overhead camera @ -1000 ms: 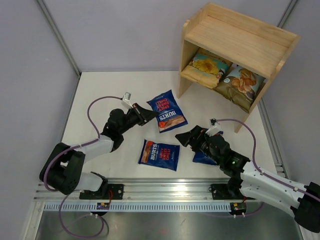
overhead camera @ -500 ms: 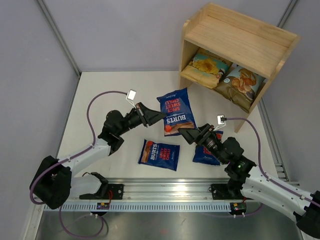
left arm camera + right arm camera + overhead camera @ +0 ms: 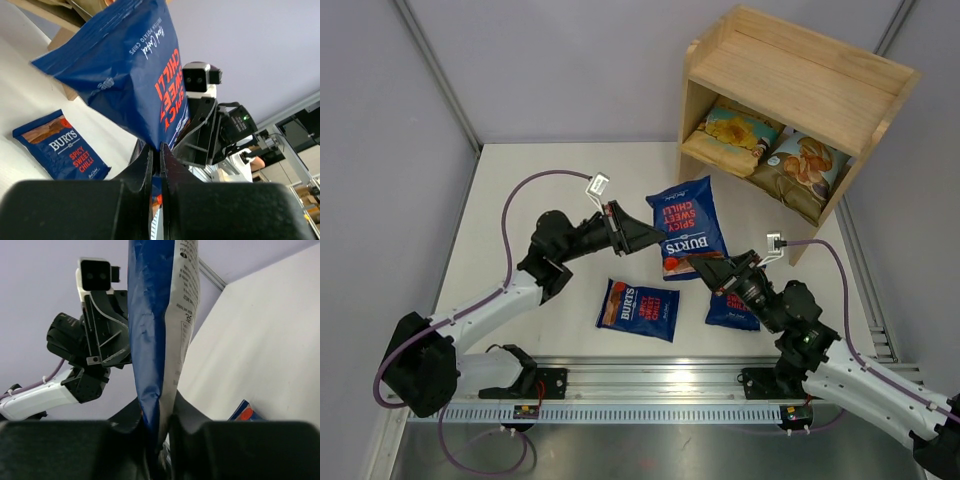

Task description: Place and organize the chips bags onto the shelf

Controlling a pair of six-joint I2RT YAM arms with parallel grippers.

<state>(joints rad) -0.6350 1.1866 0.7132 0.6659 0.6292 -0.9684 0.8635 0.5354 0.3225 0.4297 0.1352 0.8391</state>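
Top external view: the shelf (image 3: 790, 75) holds a teal and yellow bag (image 3: 735, 130) at left and a brown bag (image 3: 805, 165) at right on its lower tier. Since half a second ago the Burts bag (image 3: 685, 215) has travelled up and right, closer to the shelf. It hangs above the counter (image 3: 520, 200), long axis near to far, printed face up, logo end near. The left hand (image 3: 653, 238) is clamped on its left edge and the right hand (image 3: 705, 264) on its near edge. A second bag (image 3: 638, 307) and a third bag (image 3: 728, 312) lie flat on the counter.

left arm (image 3: 495, 295): white links, black joints | right arm (image 3: 865, 368): same, green lamp (image 3: 245, 118) | purple cable (image 3: 515, 208), white camera box (image 3: 597, 184) behind black left hand (image 3: 656, 240); likewise right hand (image 3: 697, 264)
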